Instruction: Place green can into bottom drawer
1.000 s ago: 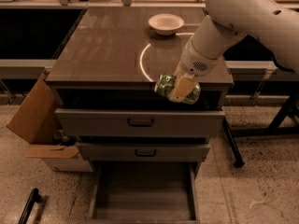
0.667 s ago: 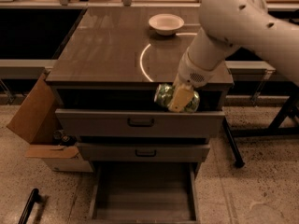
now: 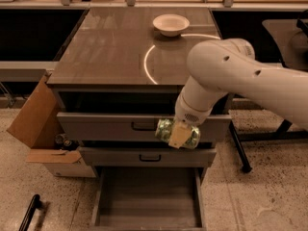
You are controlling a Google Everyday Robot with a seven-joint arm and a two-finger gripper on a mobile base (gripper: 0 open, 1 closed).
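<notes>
My gripper is shut on the green can, which lies sideways in the fingers in front of the upper drawer's face. The can is green and white with a silvery end toward the left. The white arm reaches in from the right and comes down over the cabinet's front edge. The bottom drawer is pulled out below, a wide shallow grey tray with a bare flat floor. The can hangs well above it, over its rear right part.
A white bowl sits at the back of the cabinet top. Two upper drawers with black handles are shut. An open cardboard box stands on the floor at the left. A black bar lies at bottom left.
The arm has lowered and come forward with the can, from the level of the cabinet's top edge down to the upper drawer's face, nearer over the open bottom drawer.
</notes>
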